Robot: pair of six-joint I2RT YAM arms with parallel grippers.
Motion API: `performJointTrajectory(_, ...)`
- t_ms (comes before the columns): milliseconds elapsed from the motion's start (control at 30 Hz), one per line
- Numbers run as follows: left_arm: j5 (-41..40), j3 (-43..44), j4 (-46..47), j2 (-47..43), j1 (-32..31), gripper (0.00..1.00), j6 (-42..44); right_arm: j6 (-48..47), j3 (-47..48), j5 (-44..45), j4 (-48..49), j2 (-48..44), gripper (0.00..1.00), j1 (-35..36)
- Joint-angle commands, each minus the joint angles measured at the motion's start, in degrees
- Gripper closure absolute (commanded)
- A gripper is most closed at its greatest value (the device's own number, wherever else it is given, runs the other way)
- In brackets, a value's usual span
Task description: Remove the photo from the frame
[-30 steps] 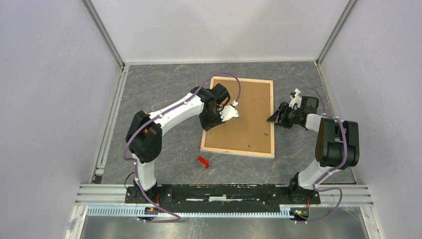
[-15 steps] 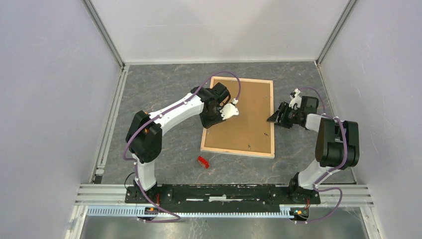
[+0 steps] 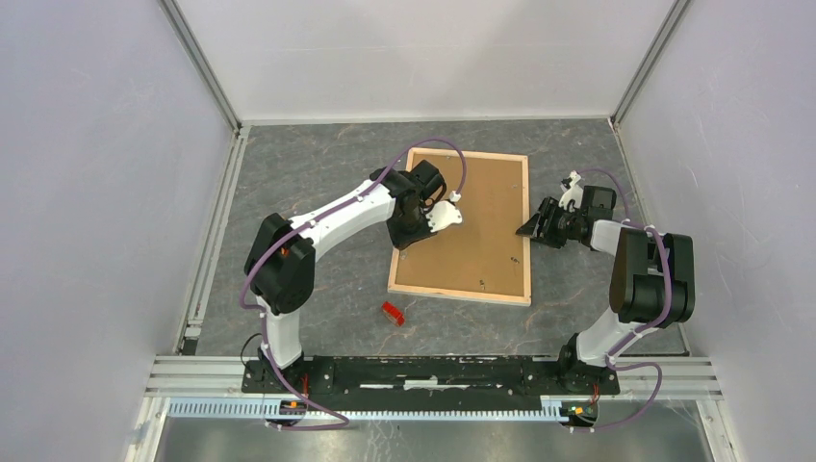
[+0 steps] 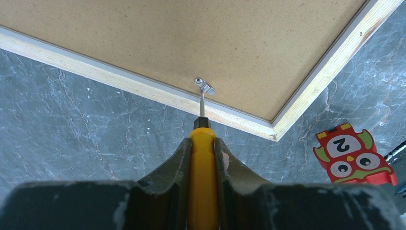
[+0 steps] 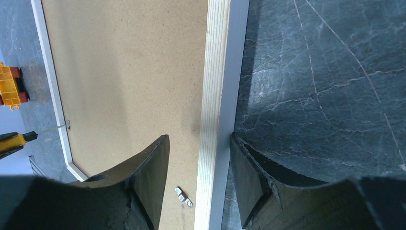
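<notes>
Grey marble-pattern bench (image 3: 318, 173), pale walls (image 3: 96, 192) on three sides. Plain brown hardboard backing panel (image 3: 471, 221) flat mid-bench. Small metal turn clip (image 4: 204, 86) at panel's edge; yellow-handled screwdriver (image 4: 202, 163) aimed straight at it, thin shaft's tip at clip. Second clip (image 5: 184, 197) near opposite edge. Red owl toy (image 4: 353, 155) marked "2" standing on its edge on bench, near panel's near-left corner, not touching it.

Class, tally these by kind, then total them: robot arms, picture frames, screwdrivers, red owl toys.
White-and-black robot arms: 2
Pale-wood rectangular picture frame: 1
Yellow-handled metal screwdriver: 1
Red owl toy marked 2: 1
Total: 5
</notes>
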Motion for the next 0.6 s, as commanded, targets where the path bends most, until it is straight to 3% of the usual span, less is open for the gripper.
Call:
performJointTrajectory(0,5.0,1.5,-1.2,0.5,-0.7,0.98,-3.5,-0.5,-1.5,2.6,-2.9,1.8,0.44,1.2)
performJointTrajectory(267,7.6,3.0,1.0,2.1,-0.7,0.98,-7.6,-0.5,-1.9,2.6,-2.8,1.6,0.44,1.2)
performJointTrajectory(567,1.5,0.5,8.3,1.1,-0.7,0.98,-11.2,-0.4,-1.9,2.4,-2.8,1.7,0.43,1.3)
